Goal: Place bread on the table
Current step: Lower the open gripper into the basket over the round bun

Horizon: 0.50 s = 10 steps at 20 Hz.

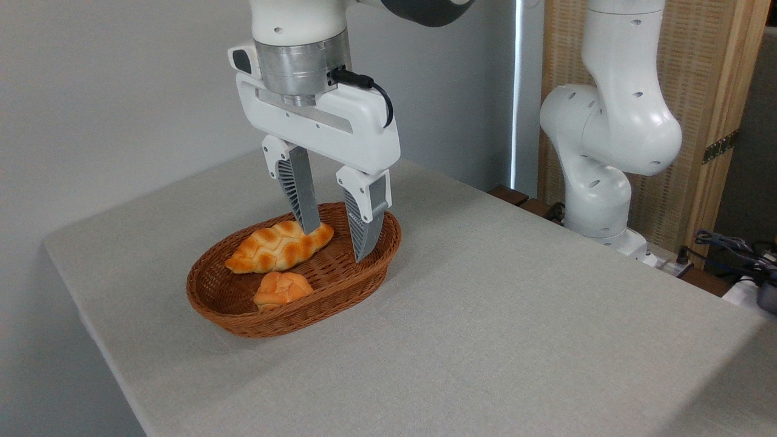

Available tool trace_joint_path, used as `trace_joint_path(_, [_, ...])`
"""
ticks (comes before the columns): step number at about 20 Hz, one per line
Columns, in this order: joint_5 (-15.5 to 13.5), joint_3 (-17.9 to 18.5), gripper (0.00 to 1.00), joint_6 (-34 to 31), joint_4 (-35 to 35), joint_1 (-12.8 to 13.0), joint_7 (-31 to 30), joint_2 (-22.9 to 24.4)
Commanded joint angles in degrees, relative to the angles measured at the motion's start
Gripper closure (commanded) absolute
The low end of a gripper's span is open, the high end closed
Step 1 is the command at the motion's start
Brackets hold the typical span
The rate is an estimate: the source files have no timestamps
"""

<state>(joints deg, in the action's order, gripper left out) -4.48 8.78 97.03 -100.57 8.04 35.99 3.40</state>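
Wicker basket (243, 315) on the grey desk (516, 315) holds a knotted roll (282, 288) and a braided loaf (276, 246). Empty tool (337, 240) hangs above, jaws wide.

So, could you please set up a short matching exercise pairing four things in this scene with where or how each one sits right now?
Things:
1. small knotted roll
2. long braided loaf
3. wicker basket
4. gripper

States:
A. open, fingers hanging above the basket
B. rests on the grey table, holding both breads
C. lies at the basket's near edge, untouched
D. lies across the middle of the basket

Pairs: 1-C, 2-D, 3-B, 4-A
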Motion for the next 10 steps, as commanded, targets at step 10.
trace_joint_path(10, [0.61,-1.04,0.0,12.65,-7.35,8.82,-4.52,-3.31])
